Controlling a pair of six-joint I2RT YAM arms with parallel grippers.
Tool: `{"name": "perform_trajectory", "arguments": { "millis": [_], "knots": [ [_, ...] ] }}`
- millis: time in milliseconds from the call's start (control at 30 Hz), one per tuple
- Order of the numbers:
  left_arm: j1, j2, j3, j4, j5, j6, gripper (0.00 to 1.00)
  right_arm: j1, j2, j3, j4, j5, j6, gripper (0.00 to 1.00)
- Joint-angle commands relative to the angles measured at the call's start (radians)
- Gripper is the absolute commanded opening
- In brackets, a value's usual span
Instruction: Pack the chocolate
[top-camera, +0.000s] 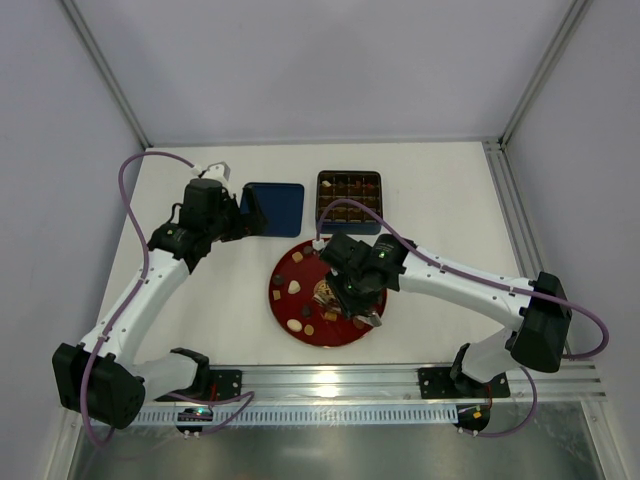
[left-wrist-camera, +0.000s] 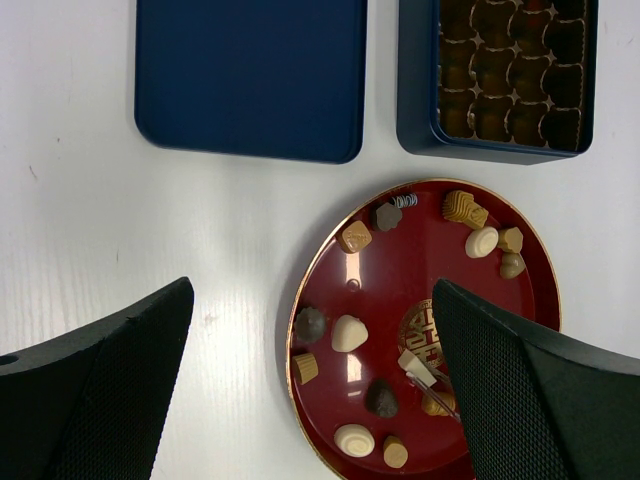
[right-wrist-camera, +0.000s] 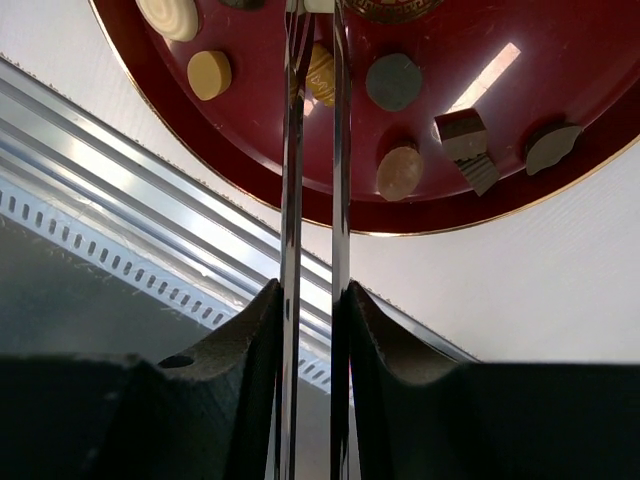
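Observation:
Several chocolates, such as a cream one (left-wrist-camera: 349, 333), lie scattered on the round red plate (left-wrist-camera: 400, 270), which also shows in the top view (top-camera: 300, 265). My right gripper (right-wrist-camera: 310, 295) is shut on metal tongs (right-wrist-camera: 312, 180). It hovers over the plate's near side in the top view (top-camera: 362, 312). The tong tips straddle a white chocolate (right-wrist-camera: 322, 72); I cannot tell if they pinch it. The tongs' end also shows in the left wrist view (left-wrist-camera: 418, 367). My left gripper (left-wrist-camera: 312, 290) is open and empty, held high left of the plate, by the lid in the top view (top-camera: 245, 215).
The square dark-blue tin (left-wrist-camera: 415, 100) with a gridded insert stands behind the plate (top-camera: 349, 200). Its flat blue lid (left-wrist-camera: 250, 75) lies to the tin's left. An aluminium rail (right-wrist-camera: 150, 200) runs along the table's near edge, just past the plate's rim.

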Motion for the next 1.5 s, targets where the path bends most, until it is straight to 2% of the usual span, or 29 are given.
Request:
{"name": "perform_trajectory", "arguments": {
  "millis": [0, 233, 400, 533, 733, 867, 1000, 1200, 1467],
  "knots": [
    [0.004, -0.011, 0.004, 0.021, -0.008, 0.009, 1.0, 0.006, -0.006, 0.006, 0.007, 0.041, 0.001, 0.27],
    [0.005, -0.014, 0.004, 0.021, -0.008, 0.008, 1.0, -0.011, -0.006, 0.064, -0.008, 0.09, -0.011, 0.23],
    [0.005, -0.019, 0.003, 0.021, -0.008, 0.009, 1.0, -0.114, -0.004, 0.138, 0.009, 0.061, -0.053, 0.21],
    [0.005, -0.019, 0.006, 0.021, -0.007, 0.009, 1.0, -0.252, 0.005, 0.25, 0.036, 0.03, -0.092, 0.2],
    [0.004, -0.017, 0.007, 0.021, -0.001, 0.009, 1.0, -0.422, 0.124, 0.438, 0.081, 0.014, -0.149, 0.2],
    [0.004, -0.017, 0.006, 0.021, -0.002, 0.009, 1.0, -0.477, 0.249, 0.563, 0.095, 0.015, -0.165, 0.2],
    [0.005, -0.016, 0.006, 0.021, -0.002, 0.011, 1.0, -0.505, 0.386, 0.69, 0.096, -0.017, -0.175, 0.2],
    [0.005, -0.017, 0.006, 0.021, -0.002, 0.011, 1.0, -0.52, 0.5, 0.804, 0.075, -0.009, -0.182, 0.2],
    [0.005, -0.011, 0.006, 0.023, -0.001, 0.009, 1.0, -0.52, 0.534, 0.764, 0.107, -0.019, -0.18, 0.2]
  ]
}}
